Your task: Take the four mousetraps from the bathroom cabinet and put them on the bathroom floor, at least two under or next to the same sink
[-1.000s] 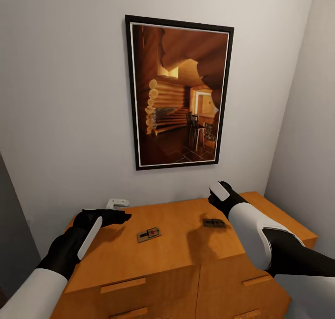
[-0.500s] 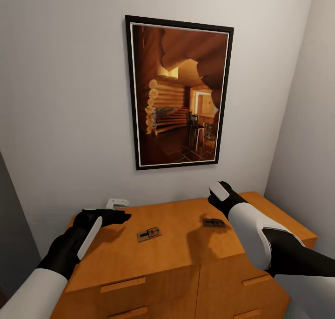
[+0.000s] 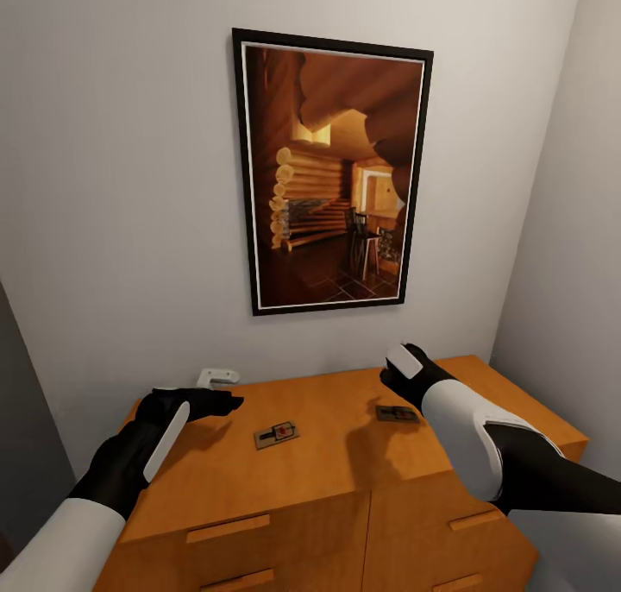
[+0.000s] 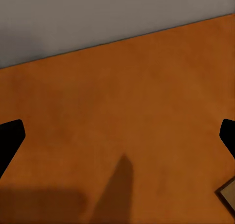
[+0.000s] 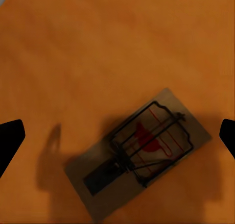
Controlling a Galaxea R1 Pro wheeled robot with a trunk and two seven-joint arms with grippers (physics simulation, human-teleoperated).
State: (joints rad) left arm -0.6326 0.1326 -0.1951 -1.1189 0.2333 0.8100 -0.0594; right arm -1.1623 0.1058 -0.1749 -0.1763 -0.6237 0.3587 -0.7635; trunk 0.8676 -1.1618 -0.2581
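Mousetrap point(image 5: 139, 153) lies flat on the cabinet point(image 3: 345, 462) top, directly under my right end effector point(image 3: 405, 369), fingers spread wide, empty. Second mousetrap point(image 3: 277, 434) sits mid-top; left end effector point(image 3: 220, 402) hovers open. Risk: thin board slips sideways if I close high.

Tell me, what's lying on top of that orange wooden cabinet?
Two mousetraps lie flat on the cabinet: one mousetrap near the middle, another mousetrap just below the right hand. Whatever is inside the closed drawers is hidden.
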